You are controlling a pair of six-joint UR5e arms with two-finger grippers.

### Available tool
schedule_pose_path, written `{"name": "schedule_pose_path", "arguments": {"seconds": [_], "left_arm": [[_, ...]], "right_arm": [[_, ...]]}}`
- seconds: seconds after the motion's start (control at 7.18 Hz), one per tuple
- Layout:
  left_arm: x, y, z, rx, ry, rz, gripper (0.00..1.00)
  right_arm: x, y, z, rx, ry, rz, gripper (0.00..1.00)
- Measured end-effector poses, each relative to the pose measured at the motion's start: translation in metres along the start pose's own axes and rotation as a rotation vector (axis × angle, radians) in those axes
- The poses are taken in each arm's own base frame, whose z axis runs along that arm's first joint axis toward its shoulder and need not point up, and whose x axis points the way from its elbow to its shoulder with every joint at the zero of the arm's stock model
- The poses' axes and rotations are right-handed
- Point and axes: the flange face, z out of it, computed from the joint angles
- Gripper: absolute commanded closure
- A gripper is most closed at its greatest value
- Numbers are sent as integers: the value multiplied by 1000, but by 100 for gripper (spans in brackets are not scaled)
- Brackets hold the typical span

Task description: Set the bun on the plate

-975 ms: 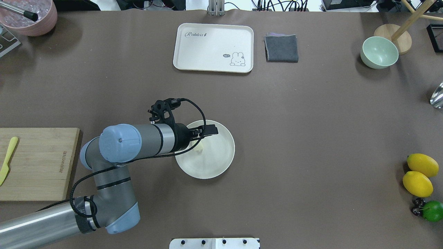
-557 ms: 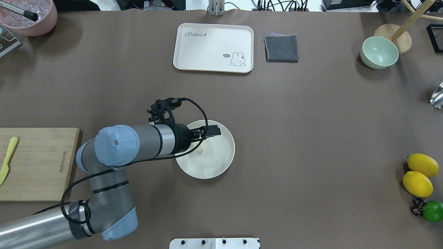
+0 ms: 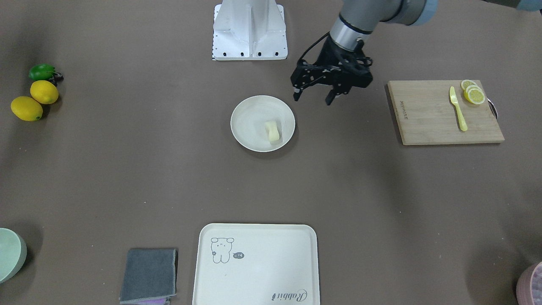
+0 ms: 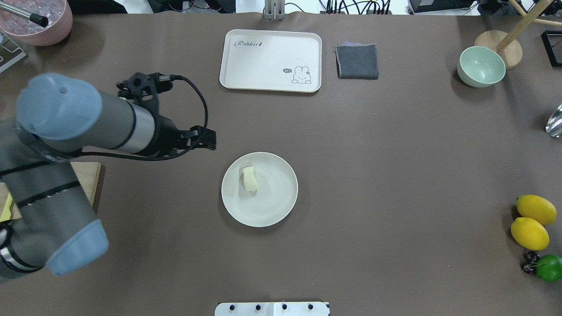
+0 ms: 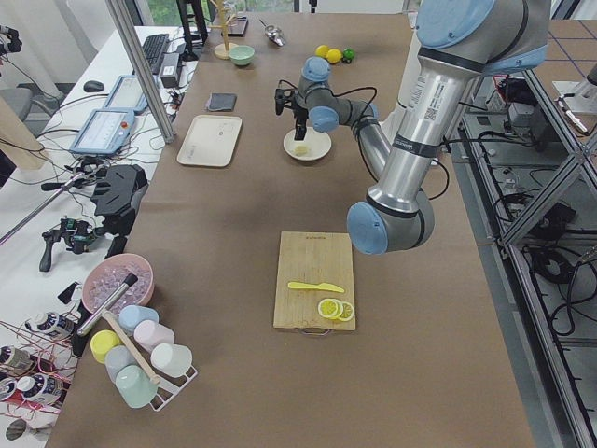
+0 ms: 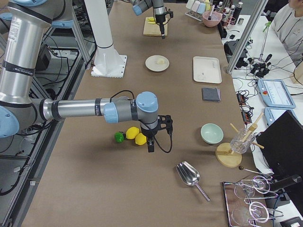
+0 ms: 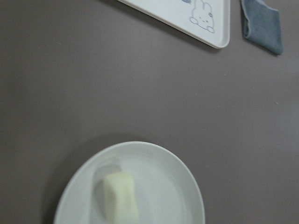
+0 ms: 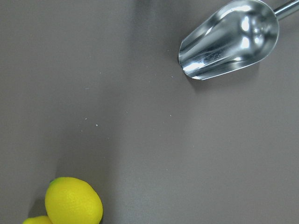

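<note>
The pale cream bun [image 4: 250, 178] lies on the round off-white plate [image 4: 274, 199], left of its middle; the front-facing view shows the bun [image 3: 273, 131] and the plate [image 3: 250, 120] too. My left gripper [image 3: 312, 98] hangs in the air, open and empty, off the plate's rim toward the cutting board. Overhead, the left gripper [image 4: 210, 139] is up and to the left of the plate. The left wrist view looks down on the bun [image 7: 120, 198] resting on the plate [image 7: 168, 186]. My right gripper [image 6: 150, 144] shows only in the exterior right view, beside the lemons; I cannot tell its state.
A cream tray [image 4: 271, 60], a grey cloth [image 4: 357, 61] and a green bowl [image 4: 481, 66] stand along the far side. Lemons [image 4: 531, 221] sit at the right edge. The wooden cutting board [image 3: 436, 118] holds a knife and lemon slices. A metal scoop [image 8: 229, 39] lies near the right arm.
My left gripper has drawn back from over the plate, up and to the left. The bun, hidden under the wrist before, now lies uncovered on the plate.
</note>
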Motion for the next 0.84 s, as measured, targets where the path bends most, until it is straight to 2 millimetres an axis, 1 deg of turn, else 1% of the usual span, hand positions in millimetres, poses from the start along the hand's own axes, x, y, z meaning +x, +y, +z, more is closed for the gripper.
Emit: {"name": "schedule_pose_path", "arguments": {"seconds": [0.14, 0.28, 0.42, 0.56, 0.7, 0.84], "left_arm": [[-49, -21, -32, -20, -84, 77, 3], [-105, -39, -62, -36, -164, 160, 3], [-168, -57, -93, -51, -229, 238, 3], [-242, -74, -126, -73, -276, 311, 3], [-312, -82, -153, -99, -300, 364, 3], [-381, -83, -174, -127, -313, 395, 3]], "right_arm": [[1, 1, 1, -2, 0, 3, 0], [3, 2, 2, -4, 1, 6, 0], [4, 3, 2, -5, 1, 8, 0], [7, 6, 2, -6, 2, 5, 0], [10, 9, 2, -7, 2, -1, 0], [13, 12, 1, -5, 3, -9, 0]]}}
